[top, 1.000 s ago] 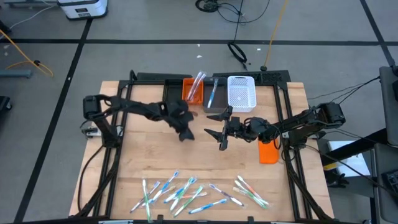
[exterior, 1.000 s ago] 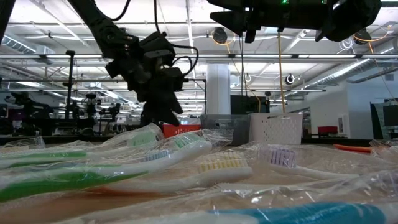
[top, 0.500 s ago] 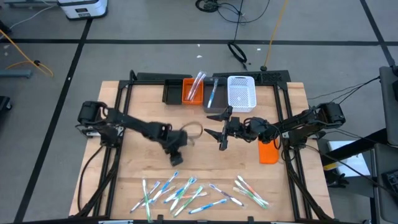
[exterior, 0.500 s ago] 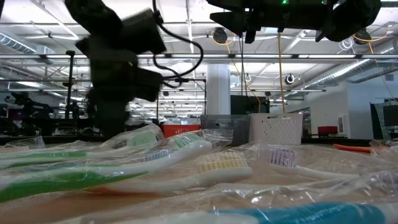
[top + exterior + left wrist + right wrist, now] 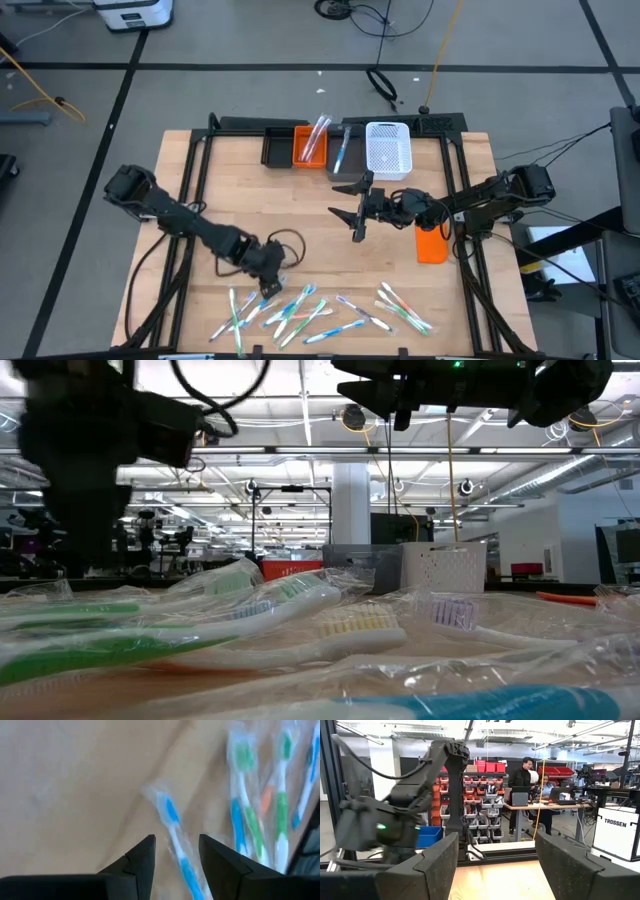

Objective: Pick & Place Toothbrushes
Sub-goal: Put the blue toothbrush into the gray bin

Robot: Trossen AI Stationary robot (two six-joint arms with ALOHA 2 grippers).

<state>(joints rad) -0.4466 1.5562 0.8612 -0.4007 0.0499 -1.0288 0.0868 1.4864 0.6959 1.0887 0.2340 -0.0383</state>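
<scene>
Several wrapped toothbrushes, with blue, green, white and pink handles, lie flat along the table's near edge and fill the foreground of the low view. My left gripper hangs open over the left end of the pile. In its wrist view the fingers stand on either side of a blue-and-white toothbrush without touching it. My right gripper waits open above the middle of the table. A few more toothbrushes stand in the orange bin and the grey bin.
A black bin, the orange and grey bins and a white basket line the far edge. A flat orange block lies near the right arm. Bare wood lies between the bins and the pile. People stand in the room beyond.
My left arm has swung from beside the far bins toward the table's near edge and is now over the left end of the toothbrush pile. The right arm has kept still.
</scene>
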